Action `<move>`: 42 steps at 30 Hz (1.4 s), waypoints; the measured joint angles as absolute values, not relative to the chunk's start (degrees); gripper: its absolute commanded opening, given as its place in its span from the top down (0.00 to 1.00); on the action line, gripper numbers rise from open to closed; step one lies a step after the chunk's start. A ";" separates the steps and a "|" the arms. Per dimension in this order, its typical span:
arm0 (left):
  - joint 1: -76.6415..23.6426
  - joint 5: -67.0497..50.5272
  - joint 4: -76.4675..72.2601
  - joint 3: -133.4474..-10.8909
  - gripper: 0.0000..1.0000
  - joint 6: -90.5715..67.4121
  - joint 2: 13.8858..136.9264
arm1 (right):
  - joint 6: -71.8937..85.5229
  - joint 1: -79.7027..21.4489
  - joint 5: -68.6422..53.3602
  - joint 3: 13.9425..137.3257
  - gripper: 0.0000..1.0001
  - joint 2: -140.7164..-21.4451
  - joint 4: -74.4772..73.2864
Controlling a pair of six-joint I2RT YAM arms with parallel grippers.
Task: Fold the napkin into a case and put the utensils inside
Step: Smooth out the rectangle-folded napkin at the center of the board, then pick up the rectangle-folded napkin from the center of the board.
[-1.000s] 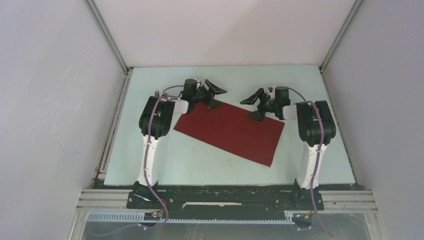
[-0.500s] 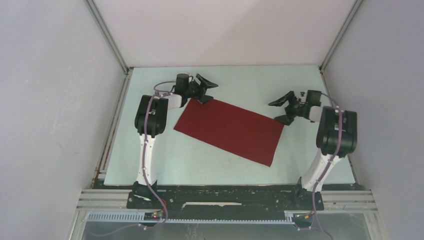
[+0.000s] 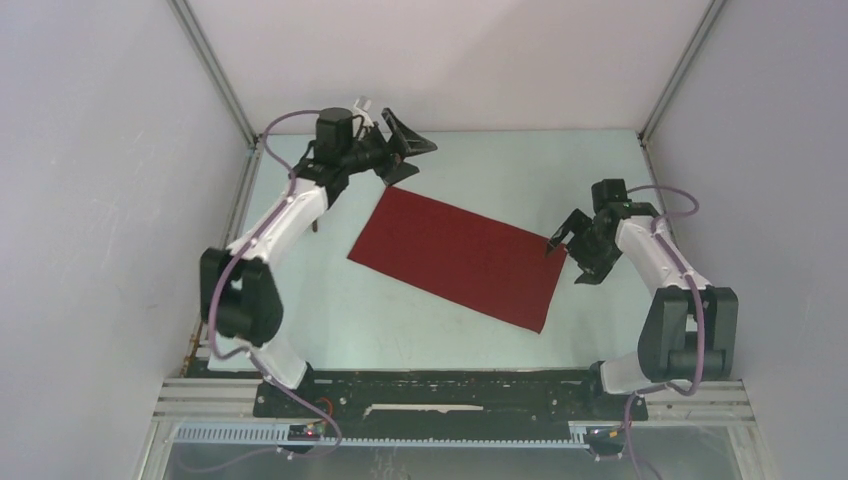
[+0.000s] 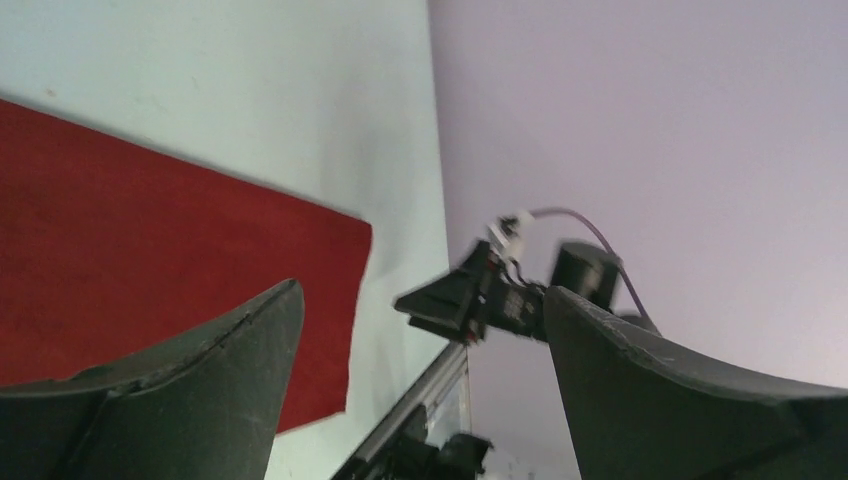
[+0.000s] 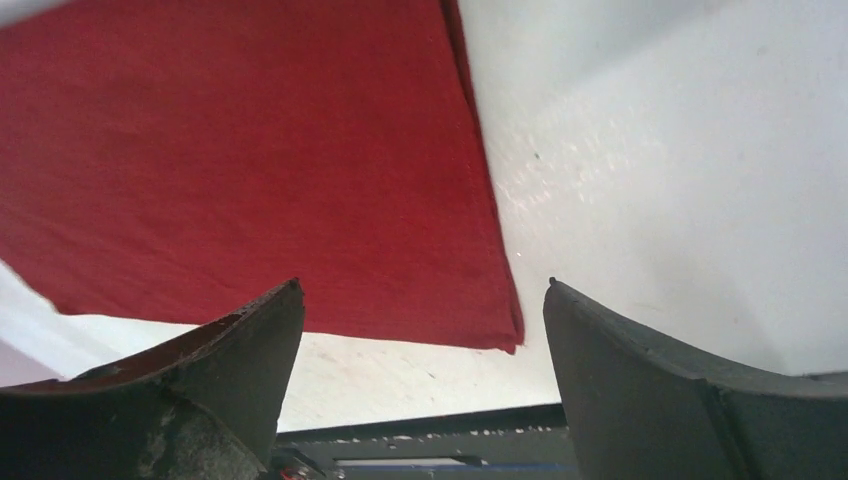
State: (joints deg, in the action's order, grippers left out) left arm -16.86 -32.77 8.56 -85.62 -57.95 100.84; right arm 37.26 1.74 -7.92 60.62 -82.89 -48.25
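Surveying stock, we logged the napkin (image 3: 458, 258) as one flat rectangle, no case yet. Left gripper (image 3: 424, 158) hung beyond its far-left corner, right gripper (image 3: 572, 256) at its right edge, both wide, empty. Utensils: mostly hidden, unplaced.

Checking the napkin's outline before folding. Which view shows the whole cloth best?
The top external view: the whole napkin lies flat, with all four corners visible. The left wrist view shows only one end with two corners. The right wrist view shows a close portion around one end, not the full outline.
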 measured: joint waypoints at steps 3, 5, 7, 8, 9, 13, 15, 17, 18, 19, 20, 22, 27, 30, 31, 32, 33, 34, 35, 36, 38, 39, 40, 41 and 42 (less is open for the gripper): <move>-17.47 -34.74 8.29 -80.09 0.04 -56.29 91.70 | 37.85 -1.54 -6.52 59.55 0.16 -84.77 -50.48; -17.85 -35.42 8.60 -76.82 0.04 -55.11 87.24 | 37.76 -3.27 -6.22 59.53 0.24 -87.31 -50.54; -18.04 -36.27 9.41 -73.80 0.04 -53.76 83.72 | 37.67 -4.62 -6.02 59.51 0.28 -91.44 -50.50; -18.15 -36.47 10.17 -72.42 0.04 -52.88 82.21 | 37.58 -5.06 -6.02 59.48 0.30 -92.14 -50.48; -18.22 -36.64 10.98 -71.44 0.04 -52.14 81.10 | 37.47 -5.56 -6.00 59.35 0.30 -93.73 -50.35; -18.20 -36.84 13.69 -68.53 0.04 -49.54 77.82 | 37.32 -6.46 -5.19 59.07 0.30 -97.60 -50.30; -18.20 -37.15 14.63 -67.99 0.04 -48.80 76.97 | 37.32 -6.74 -4.75 58.98 0.31 -98.41 -50.26; -18.20 -37.76 14.92 -67.92 0.04 -48.03 76.55 | 37.30 -6.94 -4.40 58.96 0.33 -99.04 -50.00; -18.20 -37.89 15.00 -67.92 0.04 -47.88 76.42 | 37.26 -7.03 -4.23 58.96 0.35 -99.31 -49.76; -18.17 -38.13 15.18 -67.92 0.04 -47.70 76.27 | 37.21 -7.14 -3.95 58.96 0.36 -99.66 -49.54; -18.11 -38.28 15.29 -67.92 0.04 -47.51 76.14 | 37.15 -7.22 -3.75 58.98 0.37 -100.07 -49.45; -17.93 -38.87 15.51 -67.92 0.04 -47.42 75.88 | 36.95 -7.27 -3.64 59.02 0.38 -100.27 -49.52; -16.47 -39.92 15.90 -67.92 0.04 -47.33 74.65 | 36.45 -7.27 -3.64 58.81 0.50 -100.29 -49.39; -15.18 -40.62 16.03 -67.92 0.04 -47.31 73.65 | 36.10 -7.27 -3.77 58.52 0.57 -100.07 -49.12; -14.83 -40.77 16.05 -67.92 0.04 -47.31 73.36 | 36.05 -7.27 -3.88 58.46 0.59 -100.01 -49.01; -14.48 -40.88 16.05 -67.92 0.04 -47.29 73.03 | 36.05 -7.27 -4.01 58.41 0.63 -99.96 -48.84; -14.26 -41.01 16.03 -67.92 0.04 -47.29 72.82 | 35.90 -7.27 -4.12 58.37 0.68 -99.94 -48.71; -14.04 -41.21 16.05 -67.92 0.04 -47.29 72.64 | 35.79 -7.27 -4.21 58.33 0.73 -99.92 -48.60; -13.87 -41.36 16.05 -67.92 0.04 -47.29 72.51 | 35.66 -7.27 -4.40 58.26 0.76 -99.85 -48.36; -13.78 -41.43 16.05 -67.92 0.04 -47.29 72.44 | 35.27 -7.27 -4.62 58.22 0.80 -99.85 -48.21; -13.61 -41.82 16.05 -67.92 0.04 -47.29 72.38 | 34.85 -7.27 -5.28 58.19 0.88 -99.83 -47.64; -13.56 -41.95 16.10 -67.92 0.04 -47.31 72.36 | 34.63 -7.27 -5.56 58.15 0.92 -99.83 -47.35; -13.52 -42.15 16.10 -67.92 0.04 -47.29 72.36 | 34.41 -7.27 -5.85 58.13 0.96 -99.81 -47.16; -13.52 -42.24 16.12 -67.92 0.04 -47.31 72.36 | 34.15 -7.27 -5.96 58.11 1.00 -99.79 -47.05; -13.52 -42.28 16.14 -67.92 0.04 -47.31 72.34 | 33.80 -7.27 -5.98 58.04 1.00 -99.72 -46.96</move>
